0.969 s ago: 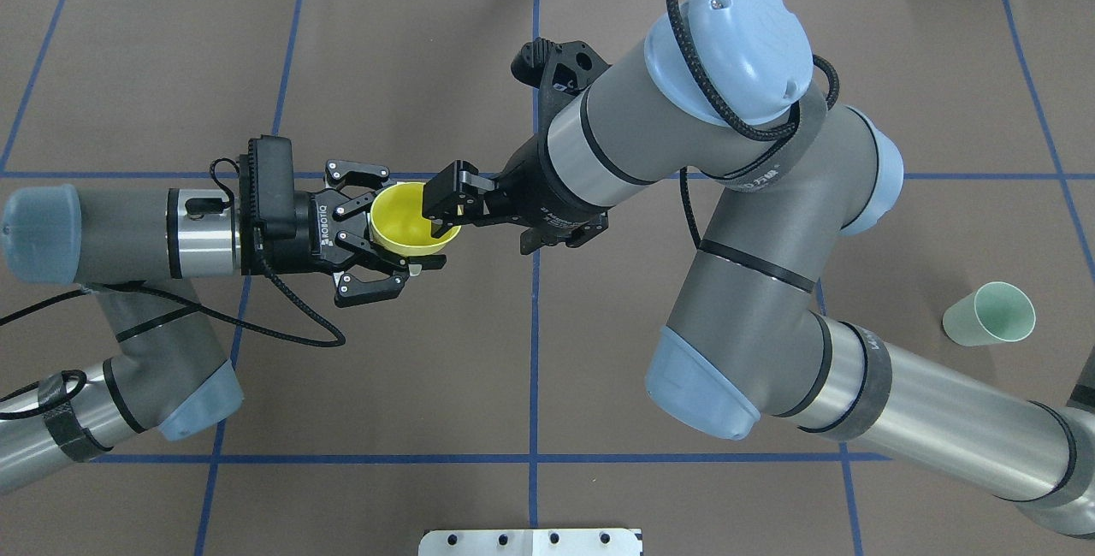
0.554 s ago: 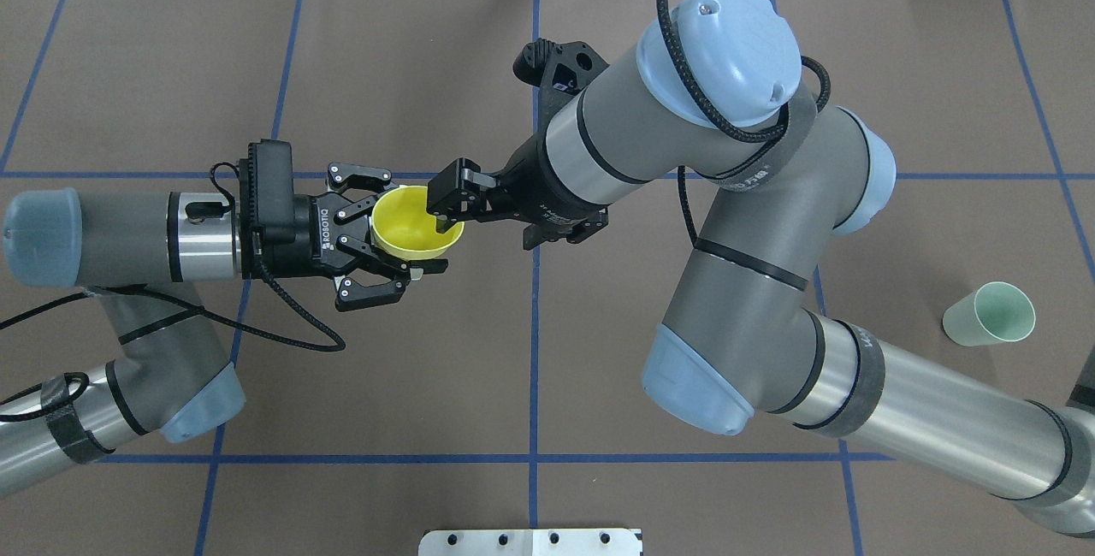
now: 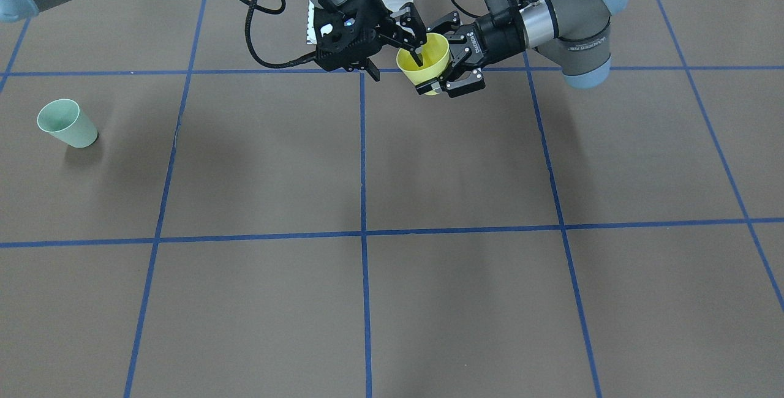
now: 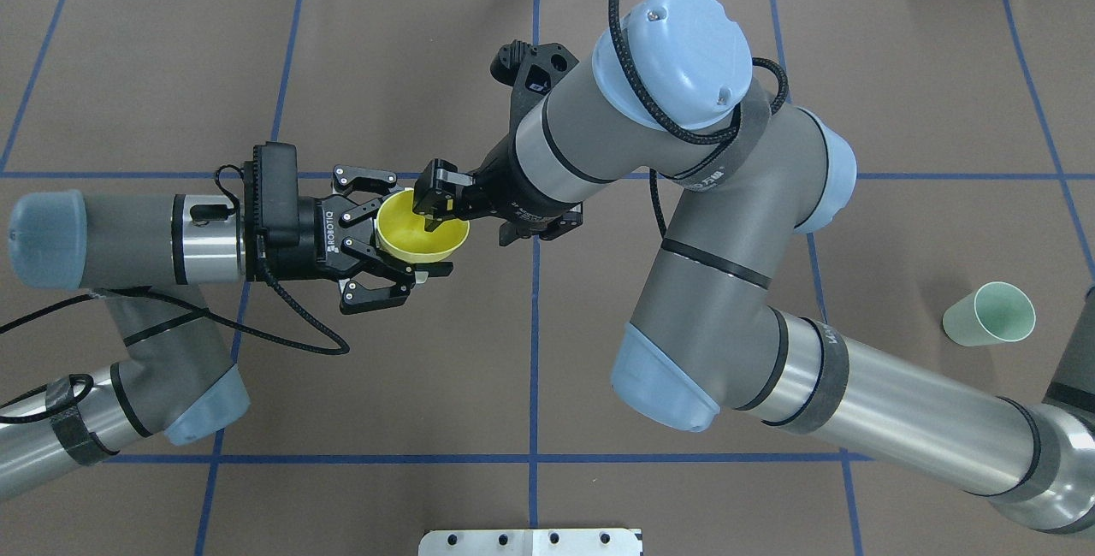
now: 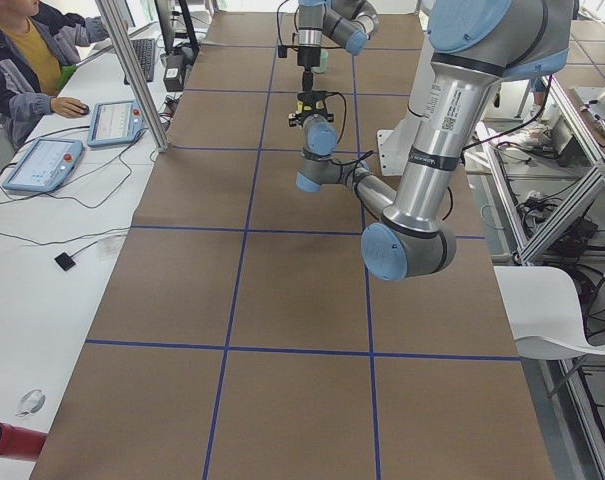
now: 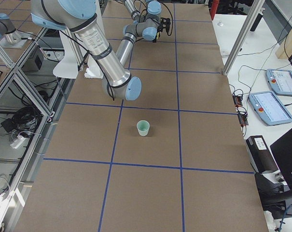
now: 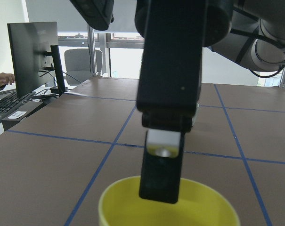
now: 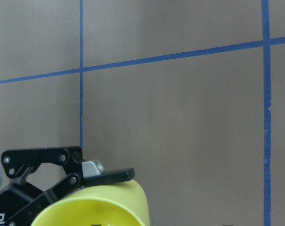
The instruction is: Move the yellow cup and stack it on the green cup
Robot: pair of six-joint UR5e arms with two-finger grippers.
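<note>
Clamping one yellow cup [image 4: 425, 233]: left gripper [image 4: 402, 227]; right gripper [image 4: 432, 201] state unclear; one green cup [image 4: 990, 314] apart.

"ROBOTIQ" in white on the black body of the left gripper [image 4: 419, 227], legible in the overhead view. Pale lettering on the right arm [image 4: 717, 175] elbow band is too blurred to read.

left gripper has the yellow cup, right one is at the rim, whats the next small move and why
Probably shut the right gripper on the rim: one finger dips inside the yellow cup, its jaws look open, and the left gripper grips the cup, so the right must hold before the left lets go.
</note>
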